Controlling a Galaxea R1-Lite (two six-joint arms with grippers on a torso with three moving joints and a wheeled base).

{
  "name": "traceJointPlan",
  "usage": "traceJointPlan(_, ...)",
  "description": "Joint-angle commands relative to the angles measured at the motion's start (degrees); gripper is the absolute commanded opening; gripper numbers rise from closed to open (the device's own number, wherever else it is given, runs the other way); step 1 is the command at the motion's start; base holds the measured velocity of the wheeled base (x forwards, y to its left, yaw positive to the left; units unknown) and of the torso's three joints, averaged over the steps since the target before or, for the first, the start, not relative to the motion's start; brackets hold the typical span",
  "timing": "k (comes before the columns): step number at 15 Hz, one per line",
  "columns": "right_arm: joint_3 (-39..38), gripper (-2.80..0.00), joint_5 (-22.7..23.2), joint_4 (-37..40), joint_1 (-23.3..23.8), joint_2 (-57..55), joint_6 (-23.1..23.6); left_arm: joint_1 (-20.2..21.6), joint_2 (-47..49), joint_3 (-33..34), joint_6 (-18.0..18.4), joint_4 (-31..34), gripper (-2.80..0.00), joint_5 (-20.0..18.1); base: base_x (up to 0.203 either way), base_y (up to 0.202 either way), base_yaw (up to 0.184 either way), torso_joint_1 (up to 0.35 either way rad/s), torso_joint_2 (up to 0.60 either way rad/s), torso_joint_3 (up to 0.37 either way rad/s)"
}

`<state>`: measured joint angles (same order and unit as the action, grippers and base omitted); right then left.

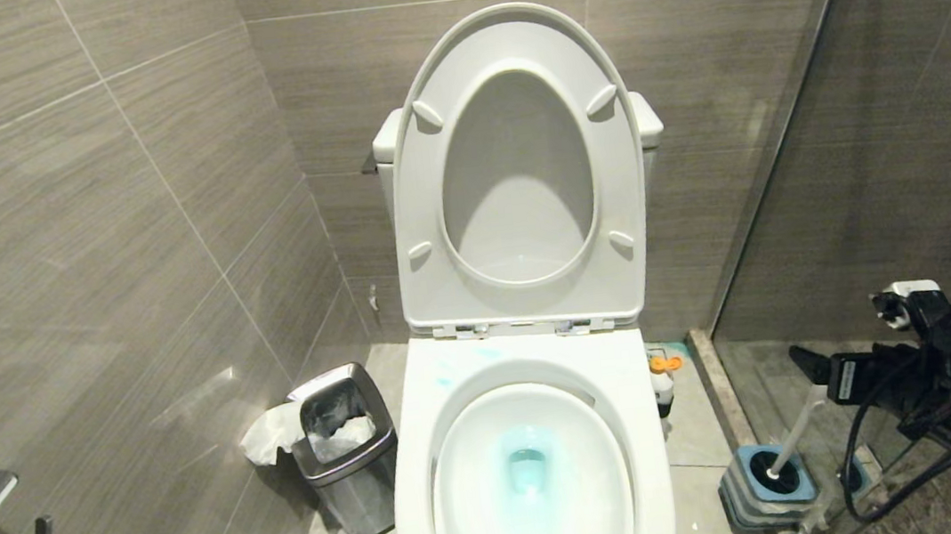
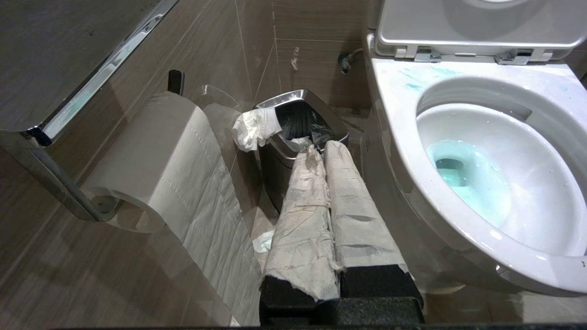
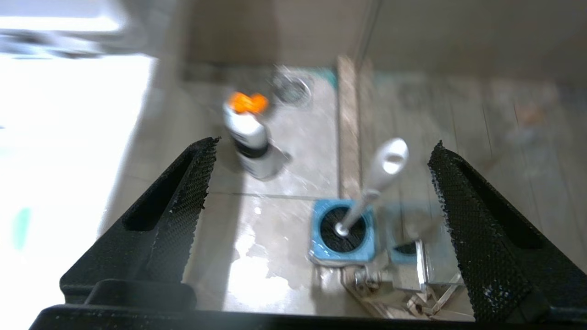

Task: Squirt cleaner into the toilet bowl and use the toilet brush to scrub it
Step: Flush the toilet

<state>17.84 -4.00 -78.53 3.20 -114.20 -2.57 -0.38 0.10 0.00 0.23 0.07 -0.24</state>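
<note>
right tool (image 3: 321, 183) wide open (empty) | above toilet brush (image 3: 373, 183)

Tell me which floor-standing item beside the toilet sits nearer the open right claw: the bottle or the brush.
The white-handled toilet brush in its square blue holder, between the right claw's spread fingers; the orange-capped white cleaner bottle stands farther off.

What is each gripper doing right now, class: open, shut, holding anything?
Left gripper: shut, holding nothing.
Right gripper: open, empty, above the toilet brush.
</note>
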Motion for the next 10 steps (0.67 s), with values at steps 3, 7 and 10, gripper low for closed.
traceJointPlan(3,-6.2,-2.8,0.8,0.9,-2.1,17.4,2.4,-0.1,0.0,0.0,0.0,0.0,-2.8,0.0,0.0,0.0,0.0,0.0,0.0,0.0)
traceJointPlan(7,-5.6,-2.8,0.7,4.2,-2.2,23.5,3.6,-0.1,0.0,0.0,0.0,0.0,-2.8,0.0,0.0,0.0,0.0,0.0,0.0,0.0)
traceJointPlan(10,-3.4,-2.8,0.7,4.0,-2.2,26.3,5.6,0.0,0.0,0.0,0.0,0.0,-2.8,0.0,0.0,0.0,0.0,0.0,0.0,0.0)
